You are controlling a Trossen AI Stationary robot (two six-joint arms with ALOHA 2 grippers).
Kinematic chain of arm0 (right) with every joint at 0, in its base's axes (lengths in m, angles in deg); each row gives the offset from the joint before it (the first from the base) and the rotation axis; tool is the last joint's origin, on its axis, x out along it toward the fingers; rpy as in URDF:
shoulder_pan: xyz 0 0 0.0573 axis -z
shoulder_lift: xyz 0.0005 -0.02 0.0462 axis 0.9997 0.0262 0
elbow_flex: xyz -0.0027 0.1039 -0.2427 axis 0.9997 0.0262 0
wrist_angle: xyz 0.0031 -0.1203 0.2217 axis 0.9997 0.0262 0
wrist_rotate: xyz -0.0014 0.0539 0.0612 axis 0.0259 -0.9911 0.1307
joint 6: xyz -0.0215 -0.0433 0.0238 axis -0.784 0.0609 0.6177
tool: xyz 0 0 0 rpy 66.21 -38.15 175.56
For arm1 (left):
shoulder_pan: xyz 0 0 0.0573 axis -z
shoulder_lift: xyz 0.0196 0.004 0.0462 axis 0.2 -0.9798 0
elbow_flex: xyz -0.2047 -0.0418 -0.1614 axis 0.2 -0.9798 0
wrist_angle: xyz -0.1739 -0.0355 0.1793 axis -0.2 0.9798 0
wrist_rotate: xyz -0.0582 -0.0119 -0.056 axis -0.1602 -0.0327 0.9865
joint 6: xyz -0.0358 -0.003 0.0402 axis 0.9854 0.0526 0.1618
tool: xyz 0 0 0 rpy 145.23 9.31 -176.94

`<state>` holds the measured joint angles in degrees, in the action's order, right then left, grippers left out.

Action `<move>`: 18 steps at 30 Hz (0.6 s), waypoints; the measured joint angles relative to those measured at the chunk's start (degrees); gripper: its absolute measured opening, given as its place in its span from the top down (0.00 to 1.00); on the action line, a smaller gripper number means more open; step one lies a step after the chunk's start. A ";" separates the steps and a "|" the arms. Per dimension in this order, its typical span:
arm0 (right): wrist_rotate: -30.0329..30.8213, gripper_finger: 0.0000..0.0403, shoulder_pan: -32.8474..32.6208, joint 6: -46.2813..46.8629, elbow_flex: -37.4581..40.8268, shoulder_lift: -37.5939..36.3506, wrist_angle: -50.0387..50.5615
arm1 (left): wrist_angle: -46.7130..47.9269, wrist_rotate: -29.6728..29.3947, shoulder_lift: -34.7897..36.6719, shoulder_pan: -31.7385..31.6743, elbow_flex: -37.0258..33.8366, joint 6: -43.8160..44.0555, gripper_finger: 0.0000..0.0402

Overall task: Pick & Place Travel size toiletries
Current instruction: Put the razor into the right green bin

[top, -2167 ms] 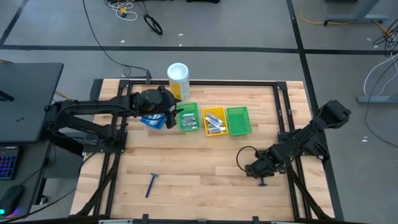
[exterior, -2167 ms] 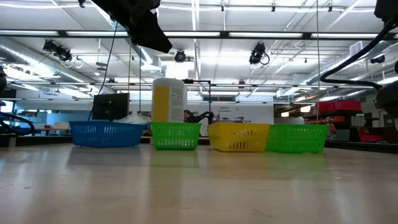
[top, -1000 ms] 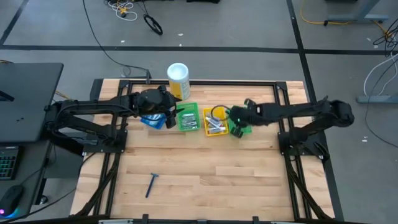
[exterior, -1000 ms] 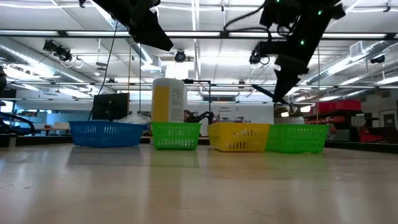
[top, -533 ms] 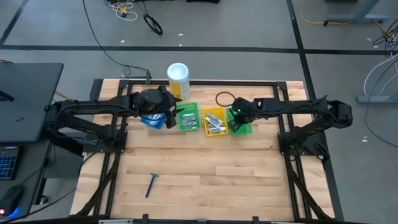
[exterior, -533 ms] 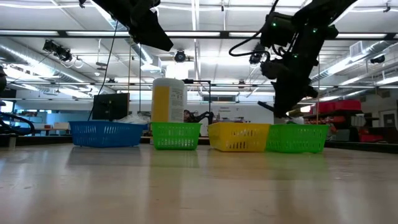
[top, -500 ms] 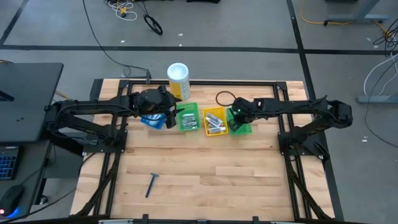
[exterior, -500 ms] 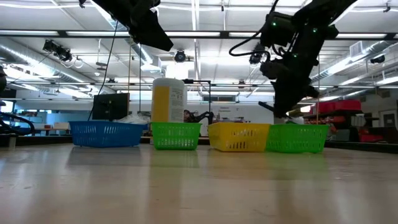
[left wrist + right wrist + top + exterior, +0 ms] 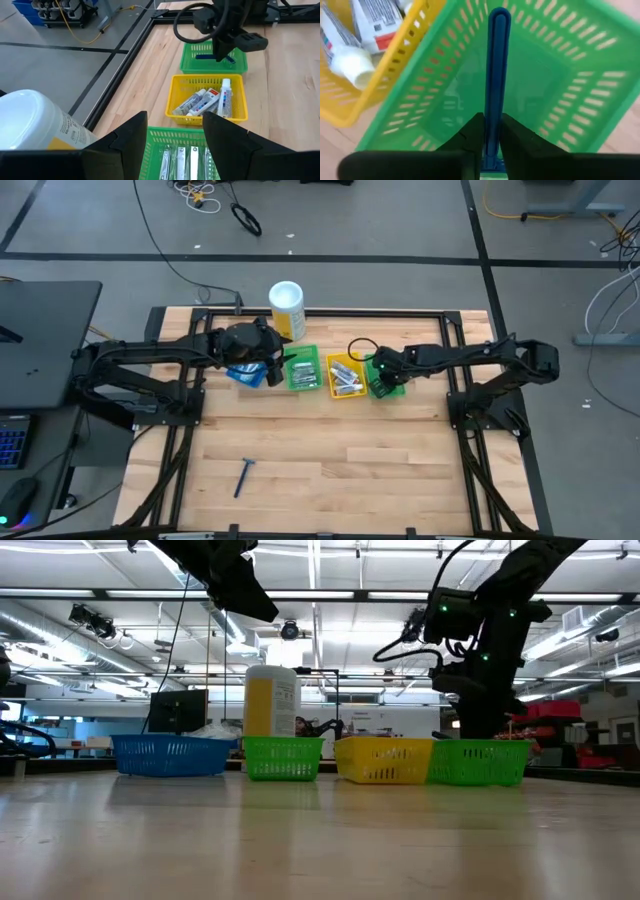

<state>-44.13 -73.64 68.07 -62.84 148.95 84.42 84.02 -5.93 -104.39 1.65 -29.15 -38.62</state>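
My right gripper (image 9: pixel 385 370) (image 9: pixel 492 120) is low over the right green bin (image 9: pixel 392 385), shut on a dark blue razor (image 9: pixel 495 60). In the low view the right gripper (image 9: pixel 470 730) dips behind that bin's rim. My left gripper (image 9: pixel 275 364) (image 9: pixel 175 145) hangs open above the left green bin (image 9: pixel 172 136), which holds silver nail clippers. White toothpaste tubes (image 9: pixel 205 101) lie in the yellow bin (image 9: pixel 345 391). A second blue razor (image 9: pixel 245 476) lies flat on the table near its near-left edge. My right gripper pinches the razor's handle (image 9: pixel 492 102) between its two fingers (image 9: pixel 470 137), near one end. The rest of the handle reaches out past the fingertips over the green bin's floor to a rounded free end (image 9: pixel 498 15). Whether it touches the bin, I cannot tell.
A tall white-and-yellow canister (image 9: pixel 286 305) stands behind the bins at the far edge. A blue bin (image 9: pixel 243 377) sits under the left arm. The four bins form a row across the far middle; the wooden table (image 9: pixel 330 450) lies open toward the near edge.
My right gripper, carrying the razor, has come across from the near right of the table to the right green bin's rim and has tipped from a slant to more upright. The razor went across with it. The left arm has kept still.
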 joint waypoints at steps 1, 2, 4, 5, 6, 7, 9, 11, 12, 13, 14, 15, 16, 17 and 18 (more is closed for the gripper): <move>0.03 0.82 0.20 -0.85 0.01 -0.01 -0.68 | 0.00 0.00 0.00 0.00 0.00 0.00 0.50; 0.07 0.80 0.40 -1.72 0.01 -0.02 -1.57 | 0.02 0.02 0.00 0.00 0.00 0.01 0.50; 0.12 0.75 0.88 -3.38 0.01 -0.02 -3.03 | 0.02 0.02 0.00 0.00 0.00 0.04 0.50; 0.12 0.73 1.12 -3.83 0.01 -0.02 -3.99 | 0.05 0.02 0.00 0.00 0.00 0.07 0.50; 0.11 0.72 1.37 -4.51 0.01 -0.02 -4.89 | 0.09 0.01 0.00 0.00 0.00 0.23 0.50; 0.12 0.70 1.64 -5.37 -0.02 -0.02 -5.64 | 0.12 0.02 0.00 0.00 0.00 0.42 0.50; 0.23 0.68 2.02 -7.67 -0.80 -0.02 -5.65 | 0.48 0.03 0.00 0.00 0.00 1.67 0.50; 1.46 0.68 2.04 -9.66 -2.35 -0.03 -6.18 | 1.22 0.45 0.00 0.00 0.00 3.72 0.50; 2.10 0.68 2.04 -10.73 -3.03 -0.04 -6.80 | 1.83 0.98 0.00 -0.02 0.00 5.31 0.50; 2.32 0.68 2.04 -11.77 -3.72 -0.04 -7.79 | 2.69 1.72 0.00 -0.01 0.01 6.99 0.50; 2.35 0.68 1.89 -12.86 -4.45 -0.04 -9.14 | 3.56 2.65 0.00 0.07 0.02 8.76 0.50; 1.96 0.68 1.63 -14.26 -5.09 -0.04 -11.13 | 4.51 3.42 0.00 0.28 0.02 10.37 0.50; 0.88 0.68 1.37 -16.42 -5.57 -0.04 -13.84 | 5.51 4.06 0.00 0.58 0.02 11.77 0.50; -0.65 0.68 0.95 -19.05 -5.78 -0.04 -16.96 | 6.56 4.49 0.00 1.01 0.02 12.88 0.50; -1.96 0.68 0.41 -21.85 -5.78 -0.04 -20.11 | 7.54 4.62 0.00 1.58 0.02 13.95 0.50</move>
<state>-46.10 -73.22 46.22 -68.62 148.90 64.31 91.56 -1.32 -104.39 3.23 -29.12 -24.68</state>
